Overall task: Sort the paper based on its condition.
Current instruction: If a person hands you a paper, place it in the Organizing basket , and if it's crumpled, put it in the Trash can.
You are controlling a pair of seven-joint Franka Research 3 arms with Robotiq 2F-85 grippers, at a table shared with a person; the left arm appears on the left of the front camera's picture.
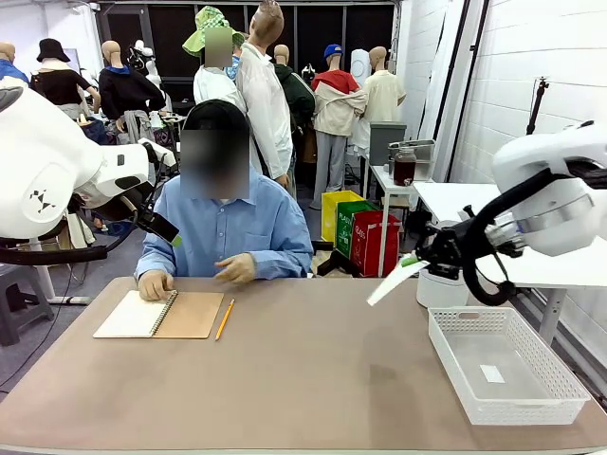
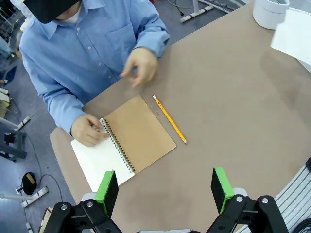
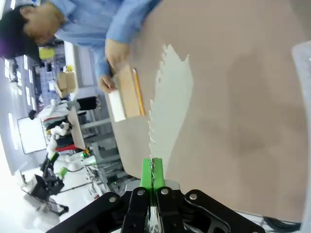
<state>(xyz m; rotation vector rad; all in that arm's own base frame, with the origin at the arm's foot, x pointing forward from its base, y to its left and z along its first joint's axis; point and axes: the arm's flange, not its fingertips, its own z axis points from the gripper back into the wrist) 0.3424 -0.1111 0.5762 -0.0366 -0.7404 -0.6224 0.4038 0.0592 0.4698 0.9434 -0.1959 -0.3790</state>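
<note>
My right gripper hangs above the table's right side, shut on one sheet of paper that slopes down to the left. In the right wrist view its green pads pinch the paper, which has a ragged torn-perforation edge. The same paper shows at the top right of the left wrist view. High above the table's left end, my left gripper is open, and its pads stand wide apart over the table with nothing between them.
A person sits at the far side, one hand on an open spiral notebook with a tan cover, the other hand raised. A yellow pencil lies beside it. A white mesh basket stands front right, and a white round container behind it.
</note>
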